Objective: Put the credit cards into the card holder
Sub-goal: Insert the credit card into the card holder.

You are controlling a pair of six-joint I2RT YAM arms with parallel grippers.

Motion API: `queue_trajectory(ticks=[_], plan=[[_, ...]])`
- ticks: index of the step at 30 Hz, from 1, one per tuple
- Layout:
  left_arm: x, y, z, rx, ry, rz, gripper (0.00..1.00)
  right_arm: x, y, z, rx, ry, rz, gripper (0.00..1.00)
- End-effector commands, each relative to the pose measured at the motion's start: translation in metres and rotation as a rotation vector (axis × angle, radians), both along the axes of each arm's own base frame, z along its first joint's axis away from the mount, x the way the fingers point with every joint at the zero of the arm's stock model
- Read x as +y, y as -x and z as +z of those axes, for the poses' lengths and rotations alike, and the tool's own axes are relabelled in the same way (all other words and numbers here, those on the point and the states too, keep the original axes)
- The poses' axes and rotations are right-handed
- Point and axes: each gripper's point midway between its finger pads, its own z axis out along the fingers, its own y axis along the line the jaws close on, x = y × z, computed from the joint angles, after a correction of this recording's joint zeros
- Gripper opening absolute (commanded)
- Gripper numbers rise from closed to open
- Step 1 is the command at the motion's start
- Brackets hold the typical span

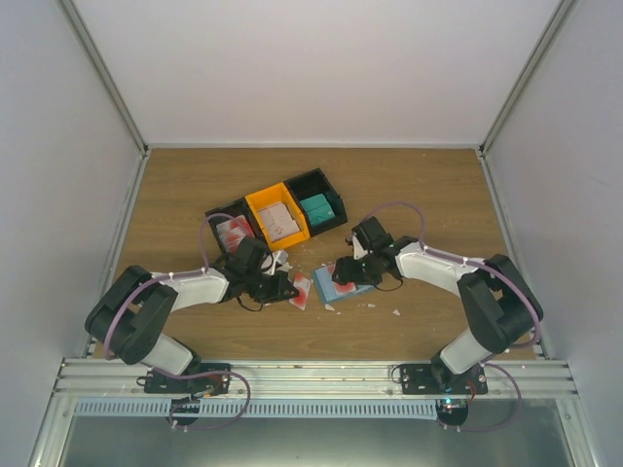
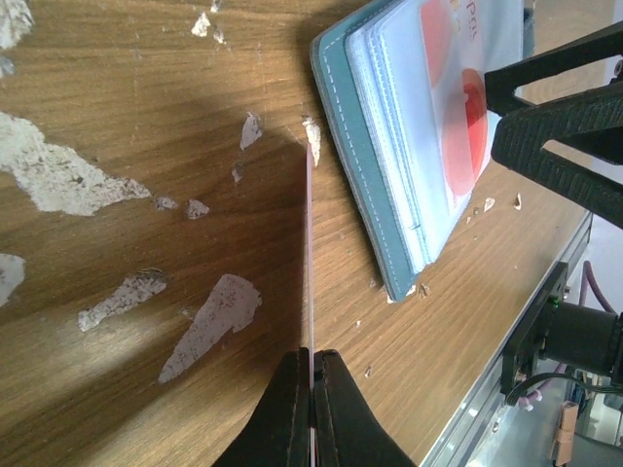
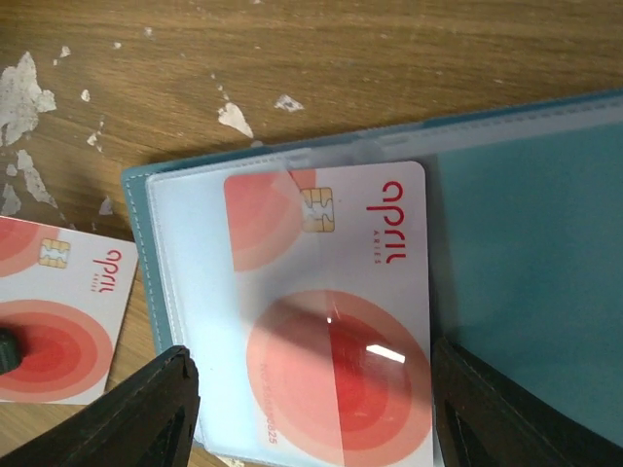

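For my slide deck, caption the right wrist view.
Red-and-white rectangular card sleeved in open blue-teal folding holder, black fingers either side.

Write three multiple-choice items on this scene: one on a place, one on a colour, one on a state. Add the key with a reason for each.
1. Where does the card holder lie?
A. Inside a bin
B. On the metal rail at the near edge
C. Flat on the table

2. What colour is the middle bin of the three?
A. Yellow
B. Green
C. White

3. How does the left pincer stand?
A. Open and empty
B. Shut on a credit card
C. Shut on nothing

Key:
1 C: the top view shows it lying open on the wood in front of the bins.
2 A: its walls are plainly yellow in the top view.
3 B: the left wrist view shows the card edge-on, clamped between the closed fingers.
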Motion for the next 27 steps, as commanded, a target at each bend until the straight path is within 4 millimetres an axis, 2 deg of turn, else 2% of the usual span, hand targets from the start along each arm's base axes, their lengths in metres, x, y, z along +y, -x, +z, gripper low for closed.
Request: queue_trajectory(ticks=[1, 9, 15, 18, 20, 24, 27], plan=[[-0.01, -0.004, 0.007, -0.033, 0.037, -0.031, 0.0, 0.011, -0.002, -0.004, -0.007, -0.017, 0.046, 0.66], [-0.014, -0.008, 0.008, -0.036, 0.036, -0.041, 0.0, 0.03, 0.004, 0.002, 0.002, -0.106, 0.116, 0.64], [-0.014, -0.008, 0.006, -0.037, 0.028, -0.048, 0.0, 0.047, 0.013, 0.013, 0.039, -0.243, 0.143, 0.64], [-0.012, -0.01, 0.007, -0.051, 0.014, -0.038, 0.0, 0.047, 0.01, 0.016, 0.033, -0.254, 0.136, 0.63], [-0.009, -0.011, 0.007, -0.055, -0.003, -0.027, 0.0, 0.041, 0.006, 0.016, 0.021, -0.231, 0.114, 0.63], [0.001, -0.017, 0.01, -0.085, -0.056, 0.022, 0.0, 0.017, -0.011, 0.023, -0.079, -0.102, 0.033, 0.63], [0.019, -0.026, 0.009, -0.113, -0.151, 0.113, 0.0, -0.007, -0.021, 0.031, -0.156, -0.009, -0.048, 0.63]])
